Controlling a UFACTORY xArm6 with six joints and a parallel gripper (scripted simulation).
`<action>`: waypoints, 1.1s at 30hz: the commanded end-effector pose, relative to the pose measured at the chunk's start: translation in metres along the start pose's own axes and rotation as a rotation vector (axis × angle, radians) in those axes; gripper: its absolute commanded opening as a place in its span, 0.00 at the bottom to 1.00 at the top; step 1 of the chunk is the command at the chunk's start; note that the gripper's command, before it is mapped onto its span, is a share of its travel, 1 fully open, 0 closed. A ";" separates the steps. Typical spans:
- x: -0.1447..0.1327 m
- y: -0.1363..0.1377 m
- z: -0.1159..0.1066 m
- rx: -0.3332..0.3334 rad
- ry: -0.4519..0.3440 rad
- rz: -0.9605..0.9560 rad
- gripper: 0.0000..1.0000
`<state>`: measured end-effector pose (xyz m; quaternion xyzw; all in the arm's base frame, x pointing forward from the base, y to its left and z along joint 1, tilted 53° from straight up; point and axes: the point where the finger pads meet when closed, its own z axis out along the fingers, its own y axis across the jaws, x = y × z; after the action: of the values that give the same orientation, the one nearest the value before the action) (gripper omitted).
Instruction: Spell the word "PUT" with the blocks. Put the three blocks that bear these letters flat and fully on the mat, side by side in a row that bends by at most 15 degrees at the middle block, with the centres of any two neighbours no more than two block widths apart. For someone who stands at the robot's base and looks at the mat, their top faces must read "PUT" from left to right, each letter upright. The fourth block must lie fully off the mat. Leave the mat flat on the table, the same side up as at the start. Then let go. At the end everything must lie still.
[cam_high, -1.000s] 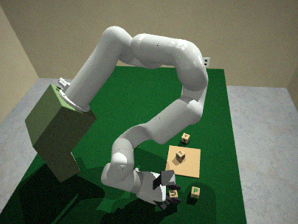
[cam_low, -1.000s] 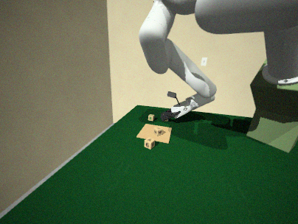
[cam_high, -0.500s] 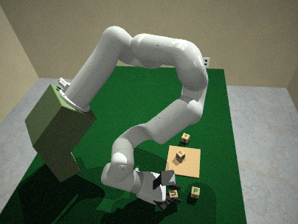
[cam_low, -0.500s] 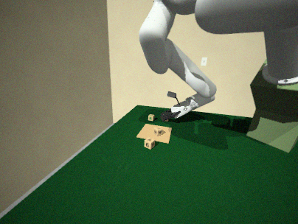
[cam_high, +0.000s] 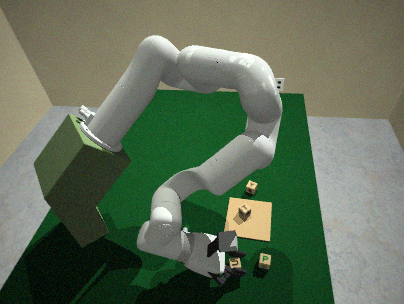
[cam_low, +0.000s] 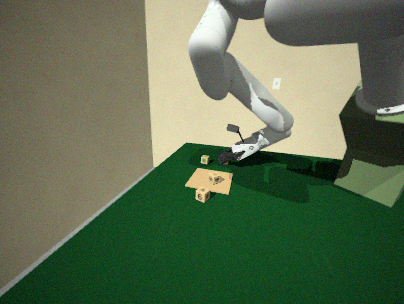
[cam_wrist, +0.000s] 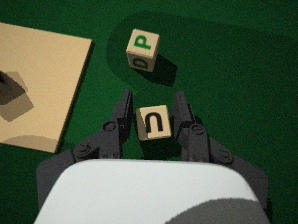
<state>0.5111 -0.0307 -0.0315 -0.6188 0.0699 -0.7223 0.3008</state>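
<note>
U block (cam_wrist: 153, 122) centre frame, small, rigid, likely light; my gripper (cam_wrist: 152, 100) spread around it, not pinching; I'd grip flat side faces.
</note>
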 end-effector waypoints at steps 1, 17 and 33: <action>0.007 0.001 -0.004 -0.001 0.001 -0.001 0.47; 0.042 0.001 -0.026 -0.001 0.001 -0.001 0.47; 0.049 0.000 -0.028 0.002 -0.207 0.001 0.47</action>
<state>0.4826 -0.0608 -0.0004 -0.6497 0.0571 -0.6946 0.3037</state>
